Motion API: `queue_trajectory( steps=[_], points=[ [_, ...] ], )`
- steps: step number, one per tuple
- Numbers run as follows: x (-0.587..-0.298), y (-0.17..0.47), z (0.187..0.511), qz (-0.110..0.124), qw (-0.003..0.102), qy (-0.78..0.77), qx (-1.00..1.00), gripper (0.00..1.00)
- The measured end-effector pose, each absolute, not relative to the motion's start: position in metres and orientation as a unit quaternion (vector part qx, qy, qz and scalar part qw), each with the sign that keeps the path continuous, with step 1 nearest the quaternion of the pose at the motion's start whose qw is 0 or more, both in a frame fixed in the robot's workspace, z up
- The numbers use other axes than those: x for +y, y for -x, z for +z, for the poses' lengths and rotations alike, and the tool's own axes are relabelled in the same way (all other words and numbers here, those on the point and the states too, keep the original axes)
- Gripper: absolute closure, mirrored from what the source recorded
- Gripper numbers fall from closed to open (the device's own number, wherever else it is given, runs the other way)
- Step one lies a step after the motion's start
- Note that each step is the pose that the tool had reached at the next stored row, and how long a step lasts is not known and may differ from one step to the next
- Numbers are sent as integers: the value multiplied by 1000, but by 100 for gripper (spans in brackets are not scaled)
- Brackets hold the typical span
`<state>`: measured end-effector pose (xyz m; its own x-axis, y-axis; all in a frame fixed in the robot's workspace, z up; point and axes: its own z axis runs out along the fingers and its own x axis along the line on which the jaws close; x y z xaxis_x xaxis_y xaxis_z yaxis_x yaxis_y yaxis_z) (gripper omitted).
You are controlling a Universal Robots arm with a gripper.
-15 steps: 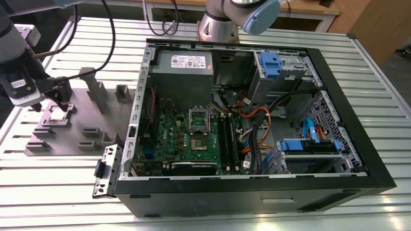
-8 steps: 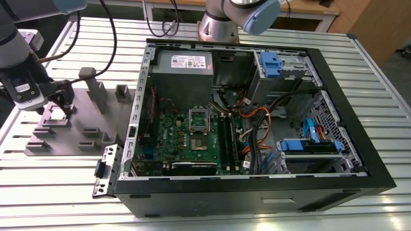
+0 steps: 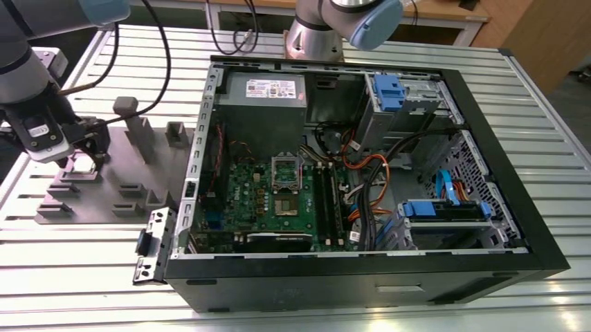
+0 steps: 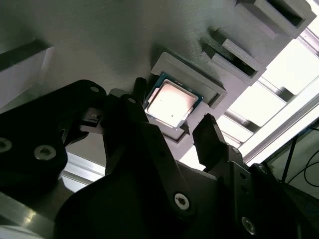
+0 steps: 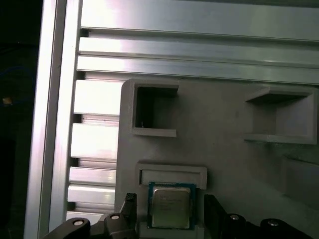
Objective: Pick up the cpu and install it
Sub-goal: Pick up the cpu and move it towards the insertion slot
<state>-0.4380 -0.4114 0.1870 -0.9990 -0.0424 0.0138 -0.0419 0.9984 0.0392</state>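
Black end effector [image 4: 173, 105] fingers [image 4: 210, 142] stand apart, flanking the cpu [image 4: 172, 103] — small gaps at both edges. It lies flat in a grey holder's [image 5: 224, 164] recess; beyond, bare slatted counter [image 5: 174, 20].

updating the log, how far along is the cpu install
Done: the claw is placed over the cpu, open and straddling it. In hand: nothing; the cpu lies flat in its pocket on the grey holder. Left: gripping it, lifting it and seating it on the motherboard.
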Motion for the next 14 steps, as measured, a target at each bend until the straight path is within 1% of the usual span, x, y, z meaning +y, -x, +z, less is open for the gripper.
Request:
queue_trajectory(
  steps=[12, 14],
  points=[
    [-411, 438, 182, -19, 7, -21, -1000, 35],
    [-411, 438, 182, -19, 7, -21, -1000, 37]
  ],
)
